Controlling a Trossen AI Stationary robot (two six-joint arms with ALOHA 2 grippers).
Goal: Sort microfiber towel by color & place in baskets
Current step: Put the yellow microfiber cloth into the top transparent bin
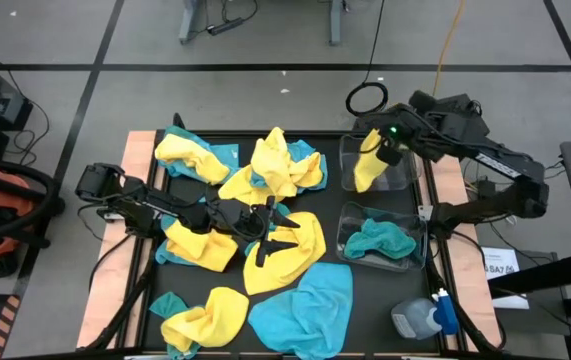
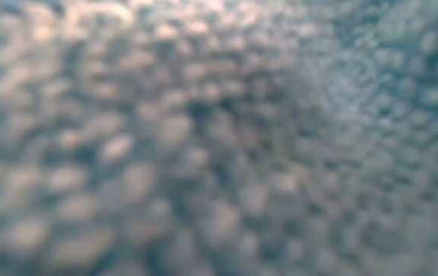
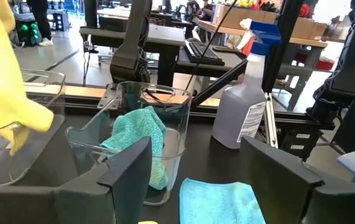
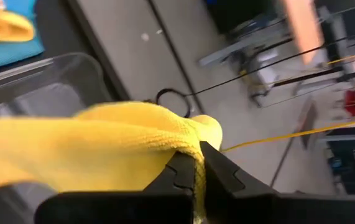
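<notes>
High view shows the sort barely begun — my right claw (image 1: 378,146), clamped on a yellow towel (image 1: 368,165), hangs it over the far basket (image 1: 347,160), while the near basket (image 1: 343,225) holds one teal towel (image 1: 380,240). My left claw (image 1: 283,228) hovers with fingers apart and empty over the heap (image 1: 265,220) — many yellow and teal cloths left on the desk (image 1: 145,300).

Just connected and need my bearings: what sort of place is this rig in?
Likely a robotics lab or workshop: a concrete floor with taped lines, workbenches behind the table, and cables trailing across the floor.
</notes>
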